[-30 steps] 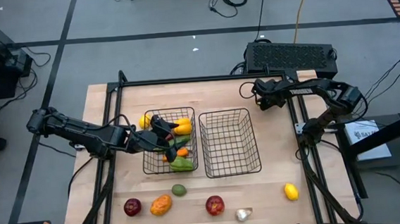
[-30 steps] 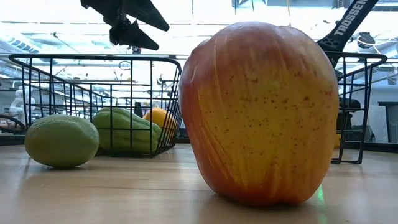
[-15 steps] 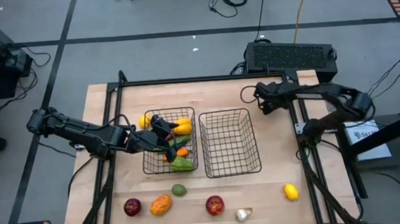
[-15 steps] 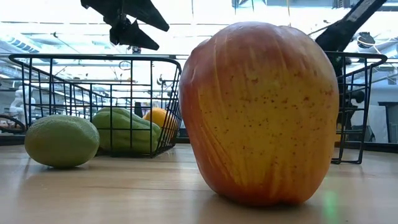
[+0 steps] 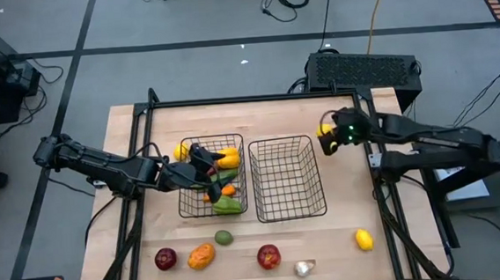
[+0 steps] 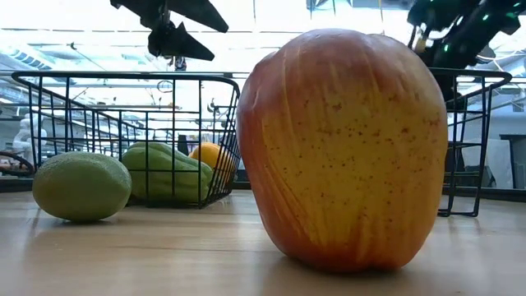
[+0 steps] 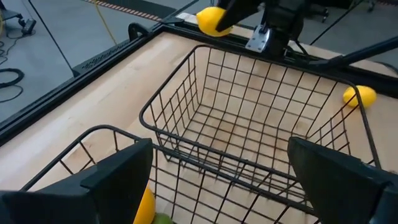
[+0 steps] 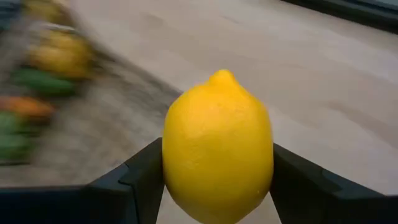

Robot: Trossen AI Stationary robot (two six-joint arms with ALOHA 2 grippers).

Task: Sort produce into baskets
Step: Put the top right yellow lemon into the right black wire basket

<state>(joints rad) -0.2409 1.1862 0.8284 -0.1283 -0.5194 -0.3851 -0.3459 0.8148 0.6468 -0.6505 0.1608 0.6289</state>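
High view: the right gripper (image 5: 328,140), pinching a smooth yellow lemon (image 5: 324,131), hovers just beside the empty black wire-grid basket (image 5: 287,178).

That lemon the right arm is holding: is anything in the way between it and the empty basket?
Nothing visible. The right gripper holds the lemon just beyond the empty basket's far right corner; the basket's top is open.

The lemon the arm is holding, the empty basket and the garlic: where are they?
lemon (image 8: 217,146): right wrist view, middle of its yellow skin.
empty basket (image 5: 290,215): high view, its near rim.
garlic (image 5: 304,267): high view, middle of the white bulb.
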